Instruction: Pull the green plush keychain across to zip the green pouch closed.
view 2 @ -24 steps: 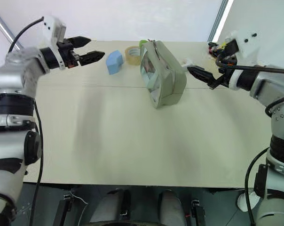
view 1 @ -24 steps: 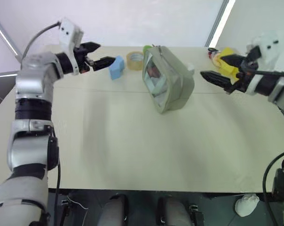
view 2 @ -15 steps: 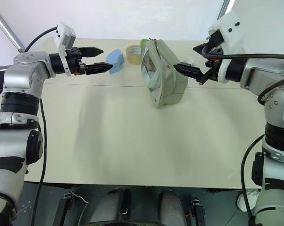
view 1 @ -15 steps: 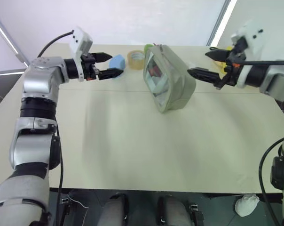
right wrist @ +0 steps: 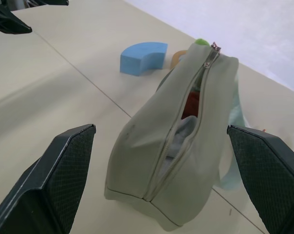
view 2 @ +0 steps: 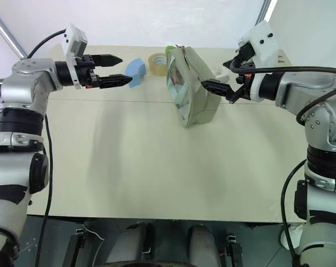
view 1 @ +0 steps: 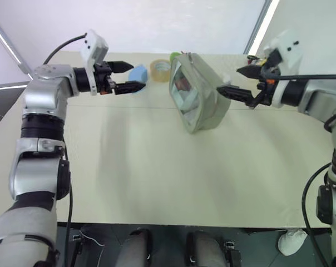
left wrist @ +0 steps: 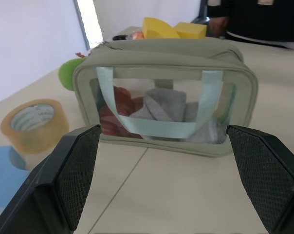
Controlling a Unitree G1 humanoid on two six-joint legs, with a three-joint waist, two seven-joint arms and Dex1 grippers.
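You have bare tabotop nowhere blocked along the near edge; toward the far edge, the pouch [view 1: 198, 92], tape [view 1: 160, 70] and block [view 1: 138, 73] crowd the tabletop [view 1: 157, 178].

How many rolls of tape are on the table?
1: the tape roll lies at the table's far edge, between the blue block and the green pouch. Others may be hidden behind the pouch.

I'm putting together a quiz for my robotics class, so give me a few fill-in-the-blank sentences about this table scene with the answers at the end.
1. The zipper along the top of the green pouch is ____.
2. The green plush keychain sits at the end of the pouch nearest the roll of ____.
3. The curved foam block on the table is ____ in colour.
4. Both the left hand and the right hand have their fingers ____.

Answers: open; tape; blue; open
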